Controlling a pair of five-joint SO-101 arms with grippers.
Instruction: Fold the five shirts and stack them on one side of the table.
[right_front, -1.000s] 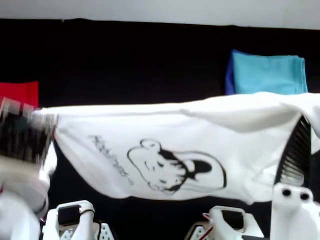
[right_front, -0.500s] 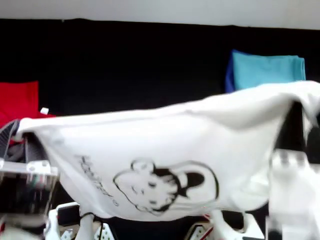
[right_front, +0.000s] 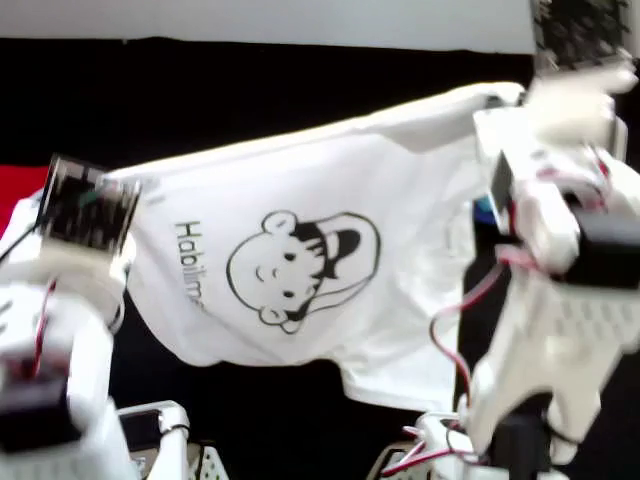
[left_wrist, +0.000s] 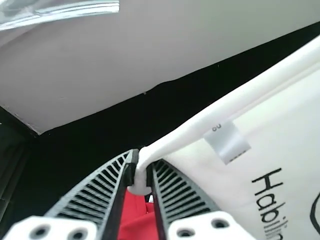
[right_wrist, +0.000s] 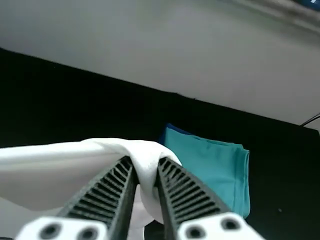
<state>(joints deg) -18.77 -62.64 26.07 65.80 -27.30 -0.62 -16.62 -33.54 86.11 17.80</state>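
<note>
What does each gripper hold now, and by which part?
Both hold the white shirt by its upper edge: the left gripper at the end near the label, the right gripper at a bunched fold.

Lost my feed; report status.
Left gripper shut on white shirt. Right gripper shut on same shirt, spread aloft between them. Teal shirt lies behind, apart.

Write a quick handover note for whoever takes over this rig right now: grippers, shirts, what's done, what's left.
Left gripper: jaws shut on one end of the upper edge of the white shirt.
Right gripper: jaws shut on the other end.
White shirt hangs spread between the arms, unfolded.
Done: teal shirt lies folded on the table, a blue edge beneath it.
Red shirt lies below the left gripper; fold unclear.
Left: fold and stack the white shirt.
</note>
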